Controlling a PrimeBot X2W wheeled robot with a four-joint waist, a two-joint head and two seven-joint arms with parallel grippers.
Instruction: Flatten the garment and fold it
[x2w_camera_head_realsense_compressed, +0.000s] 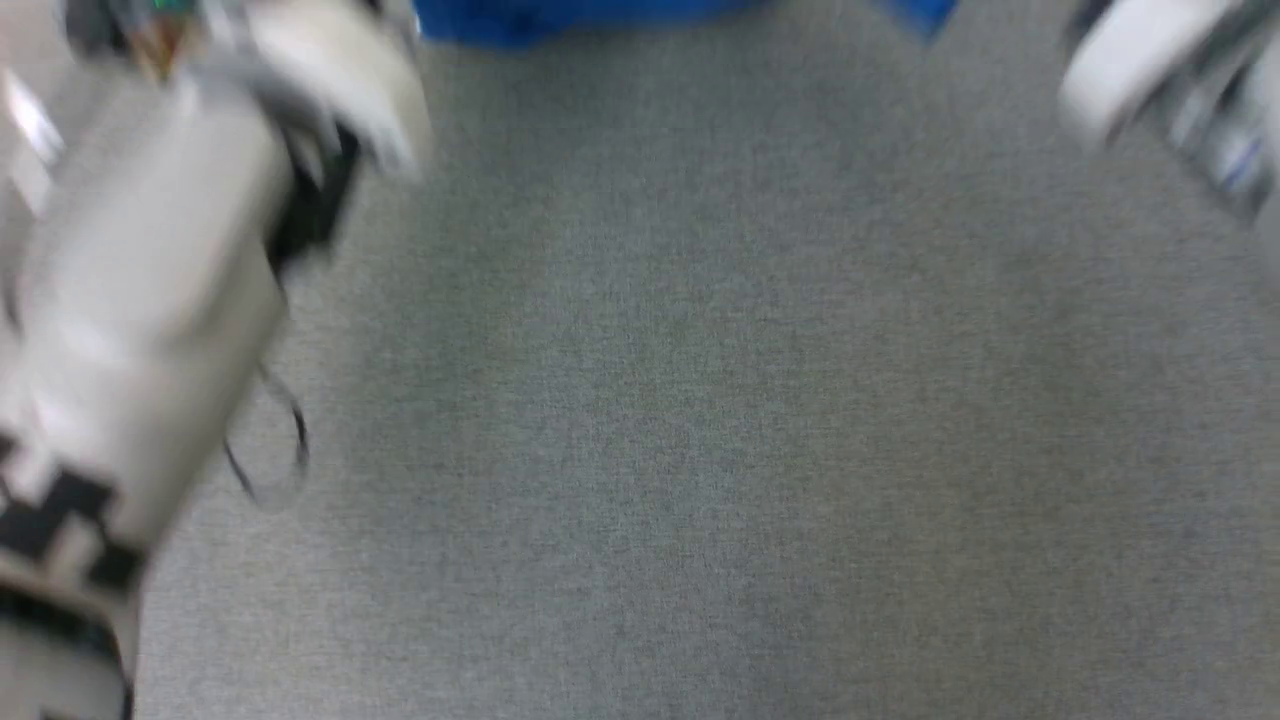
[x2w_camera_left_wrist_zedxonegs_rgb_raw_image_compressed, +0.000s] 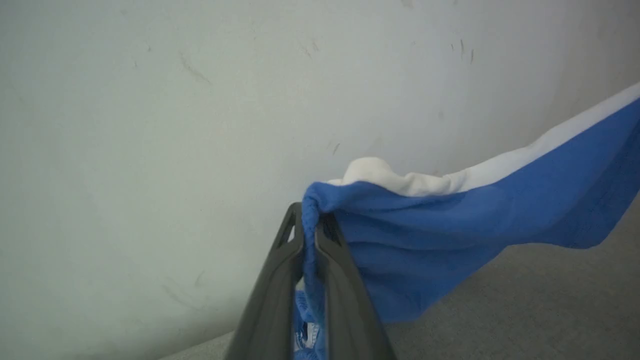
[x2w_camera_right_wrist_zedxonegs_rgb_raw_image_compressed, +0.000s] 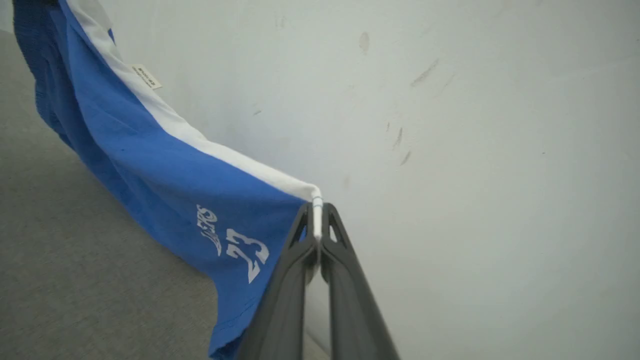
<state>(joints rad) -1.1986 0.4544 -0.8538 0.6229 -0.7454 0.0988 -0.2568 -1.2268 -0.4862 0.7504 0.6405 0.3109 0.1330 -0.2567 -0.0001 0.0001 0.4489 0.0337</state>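
Observation:
The garment (x2w_camera_left_wrist_zedxonegs_rgb_raw_image_compressed: 450, 220) is bright blue with a white side stripe and hangs in the air, stretched between my two grippers. My left gripper (x2w_camera_left_wrist_zedxonegs_rgb_raw_image_compressed: 312, 212) is shut on a bunched blue corner of it. My right gripper (x2w_camera_right_wrist_zedxonegs_rgb_raw_image_compressed: 316, 210) is shut on the white striped edge of the garment (x2w_camera_right_wrist_zedxonegs_rgb_raw_image_compressed: 165, 170), beside the white "23" print (x2w_camera_right_wrist_zedxonegs_rgb_raw_image_compressed: 247, 257). In the head view only a blue strip of the garment (x2w_camera_head_realsense_compressed: 580, 18) shows at the top edge, with my blurred pale left forearm (x2w_camera_head_realsense_compressed: 150, 300) and right forearm (x2w_camera_head_realsense_compressed: 1140, 60) at the sides.
Grey carpeted surface (x2w_camera_head_realsense_compressed: 700, 400) spreads below the hanging cloth. A scuffed white wall (x2w_camera_right_wrist_zedxonegs_rgb_raw_image_compressed: 475, 125) stands right behind the garment in both wrist views. A thin cable loop (x2w_camera_head_realsense_compressed: 280, 440) hangs off the left arm.

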